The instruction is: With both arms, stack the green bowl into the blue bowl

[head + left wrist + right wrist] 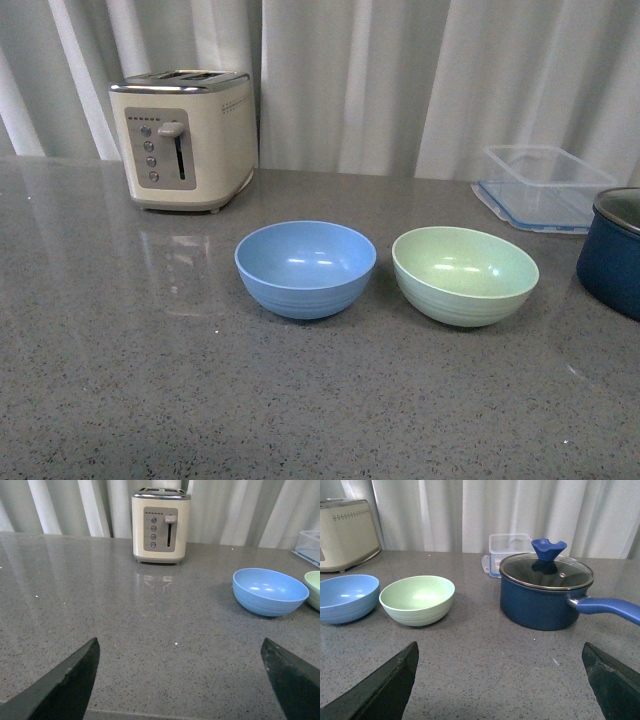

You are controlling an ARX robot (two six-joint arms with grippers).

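Right wrist view: right gripper [500, 692] spread wide, fingers [387, 687] empty above the grey counter [485, 655]. Ahead of them and to the left, upright and mouth-up, the green bowl [417, 600] — nearer this arm than the other. Just left of it, parted by a thin gap, the blue bowl [345, 597]. Left gripper [180, 685] likewise splayed, holding nothing, the blue bowl ahead and right of its fingers. Round, so no long axis to mind; probably calls for a short leftward carry by the right arm — away from the navy pot [542, 600] on the right.
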